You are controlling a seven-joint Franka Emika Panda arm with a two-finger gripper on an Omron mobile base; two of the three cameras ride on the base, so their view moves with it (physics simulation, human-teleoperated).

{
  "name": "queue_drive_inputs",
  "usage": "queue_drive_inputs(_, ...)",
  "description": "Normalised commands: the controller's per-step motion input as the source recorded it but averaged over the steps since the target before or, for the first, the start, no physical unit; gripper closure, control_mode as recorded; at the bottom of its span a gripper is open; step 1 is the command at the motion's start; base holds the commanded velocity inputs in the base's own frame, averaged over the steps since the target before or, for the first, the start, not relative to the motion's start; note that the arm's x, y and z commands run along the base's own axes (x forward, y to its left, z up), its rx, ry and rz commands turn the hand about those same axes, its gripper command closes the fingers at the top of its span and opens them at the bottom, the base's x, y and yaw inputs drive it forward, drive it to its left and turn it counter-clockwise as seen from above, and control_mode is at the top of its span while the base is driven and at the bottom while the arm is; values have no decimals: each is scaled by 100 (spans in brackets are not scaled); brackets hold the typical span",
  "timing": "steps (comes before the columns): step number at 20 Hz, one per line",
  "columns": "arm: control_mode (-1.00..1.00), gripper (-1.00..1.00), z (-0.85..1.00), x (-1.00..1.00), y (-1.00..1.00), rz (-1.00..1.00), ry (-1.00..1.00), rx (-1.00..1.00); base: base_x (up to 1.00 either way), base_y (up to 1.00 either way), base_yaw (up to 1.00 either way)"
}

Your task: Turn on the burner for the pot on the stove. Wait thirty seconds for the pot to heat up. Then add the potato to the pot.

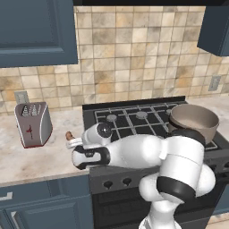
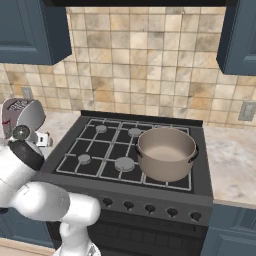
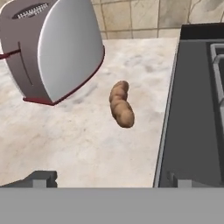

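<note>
At the far left a silver toaster (image 1: 33, 124) stands upright on the beige marbled counter (image 1: 40, 156), under a dark blue wall cabinet (image 1: 36, 31). A grey outlet (image 1: 21, 97) sits in the tan tiled wall (image 1: 134, 53) just behind it. Blue base cabinets (image 1: 40, 203) run below the counter edge.

Right of the toaster, between it and the stove (image 2: 130, 150), the potato (image 3: 121, 104) lies flat on the counter, apart from both. In the left base view only its brown tip (image 1: 69, 135) peeks out behind the arm's wrist. The gripper (image 3: 111, 181) hangs over the counter near the potato, nearer than it to the front edge, with its jaws spread wide and nothing between them; one finger tip (image 3: 41, 178) stands over the counter, the other (image 3: 181, 180) over the stove's dark left margin.

The stove is black, with grid grates and round grey burner caps, and a row of dark knobs (image 2: 150, 207) along its front. The pot (image 2: 166, 152) sits upright on the front right burner, its pale inside holding nothing. No flame can be made out under it.

Right of the stove the counter continues (image 2: 232, 160), with another outlet (image 2: 247, 111) in the tiles and a second blue cabinet (image 2: 240, 35) above.
</note>
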Motion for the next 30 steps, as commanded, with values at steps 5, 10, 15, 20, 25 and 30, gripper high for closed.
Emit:
queue_drive_inputs(5,-100,-100,-24,49,23,0,0,0,0,0,0)
queue_drive_inputs(10,-100,-100,-23,27,37,0,-5,0,0,0,0)
queue_drive_inputs(15,-100,-100,-17,29,42,0,-5,0,0,0,0)
queue_drive_inputs(20,-100,-100,-7,28,51,0,-7,-1,0,0,0)
queue_drive_inputs(25,-100,-100,-9,3,92,0,-9,-4,0,0,0)
queue_drive_inputs(30,-100,-100,-11,0,74,0,-7,-4,0,0,0)
